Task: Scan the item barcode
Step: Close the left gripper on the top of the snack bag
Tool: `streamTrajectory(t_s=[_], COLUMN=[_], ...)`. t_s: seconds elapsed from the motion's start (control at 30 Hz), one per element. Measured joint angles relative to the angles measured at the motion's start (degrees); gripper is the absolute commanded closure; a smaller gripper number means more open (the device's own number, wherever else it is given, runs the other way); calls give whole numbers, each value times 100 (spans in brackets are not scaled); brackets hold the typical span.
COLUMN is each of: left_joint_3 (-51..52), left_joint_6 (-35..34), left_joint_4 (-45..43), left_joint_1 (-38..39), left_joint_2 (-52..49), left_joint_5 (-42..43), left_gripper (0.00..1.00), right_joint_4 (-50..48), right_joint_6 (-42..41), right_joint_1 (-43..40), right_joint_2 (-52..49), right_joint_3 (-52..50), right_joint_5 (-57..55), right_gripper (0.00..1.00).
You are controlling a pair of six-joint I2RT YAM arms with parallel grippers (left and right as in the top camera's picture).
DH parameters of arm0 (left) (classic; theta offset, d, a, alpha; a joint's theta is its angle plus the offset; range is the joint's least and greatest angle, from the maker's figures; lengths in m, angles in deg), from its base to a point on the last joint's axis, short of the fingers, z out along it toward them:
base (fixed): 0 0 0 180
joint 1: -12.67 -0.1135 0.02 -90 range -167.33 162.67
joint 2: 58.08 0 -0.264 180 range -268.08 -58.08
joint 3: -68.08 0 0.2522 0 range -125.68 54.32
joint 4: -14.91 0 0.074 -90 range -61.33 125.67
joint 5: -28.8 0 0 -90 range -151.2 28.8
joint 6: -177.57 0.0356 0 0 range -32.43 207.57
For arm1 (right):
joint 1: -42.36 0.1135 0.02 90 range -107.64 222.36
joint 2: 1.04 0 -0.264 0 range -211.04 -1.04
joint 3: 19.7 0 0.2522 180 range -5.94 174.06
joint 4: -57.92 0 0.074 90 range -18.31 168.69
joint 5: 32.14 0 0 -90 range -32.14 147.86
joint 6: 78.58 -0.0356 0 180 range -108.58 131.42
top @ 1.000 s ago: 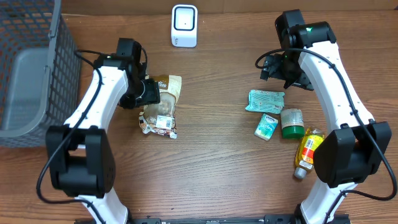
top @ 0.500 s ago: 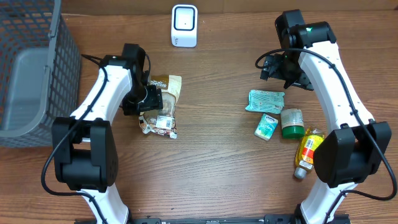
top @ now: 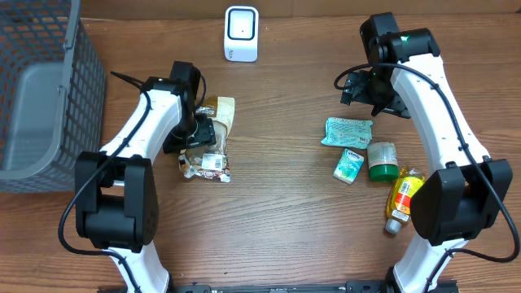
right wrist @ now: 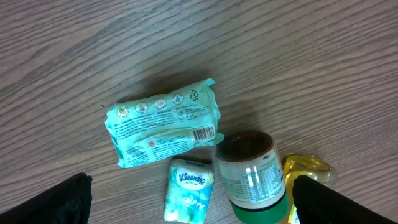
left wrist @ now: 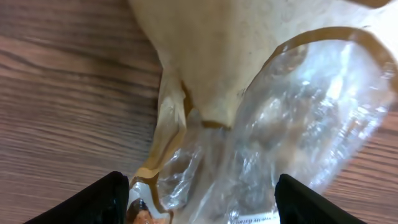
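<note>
Left arm: I am extended forward and angled inward over the table (top: pixel 277 220). The wrist is turned down so that my left gripper (top: pixel 202 130) sits directly above the snack bag (top: pixel 213 145). The bag lies flat on the wood, below and left of the white scanner (top: pixel 242 33), and well apart from it.

Right arm: I am raised and stretched forward on the far right. My right gripper (top: pixel 352 86) hangs above the table, past the group of other items, and holds nothing.

Overhead view only: it shows both arm poses, the scanner and the grey basket (top: pixel 77 98) at the left edge. My left wrist covers the fingers here.

Left wrist view only: my two fingers (left wrist: pixel 112 198) stand spread, one at each lower corner, with the tan paper and clear window of the bag between them. I cannot tell whether either pad touches the bag.

Right wrist view only: my fingers stand fully apart. Below them lie a teal wipes pack (right wrist: pixel 163 130), a tissue pack (right wrist: pixel 189 190), a jar with a green end (right wrist: pixel 252 180) and part of a yellow bottle (right wrist: pixel 305 171).
</note>
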Motion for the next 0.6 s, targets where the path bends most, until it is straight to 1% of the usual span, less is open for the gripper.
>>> streamTrajectory(t_s=[0.13,0.27,0.47,0.6], left_joint_3=[310,581,713,721], left_joint_6=[-63,-52,90,129], left_joint_4=[-210,-345,-116,22], left_joint_1=[0,-7,-2,2], left_joint_2=[0,59,66,66], left_joint_5=[87,404,1082,1248], left_gripper=[25,28,30,30], right_joint_4=[-7,-4,-2,-2], right_joint_6=[-2,0,-2,0], right_joint_1=[-2,0,0,0], right_joint_2=[0,0,0,0], right_joint_3=[0,0,0,0], right_joint_5=[2,0,2,2], right_gripper=[0,0,0,0])
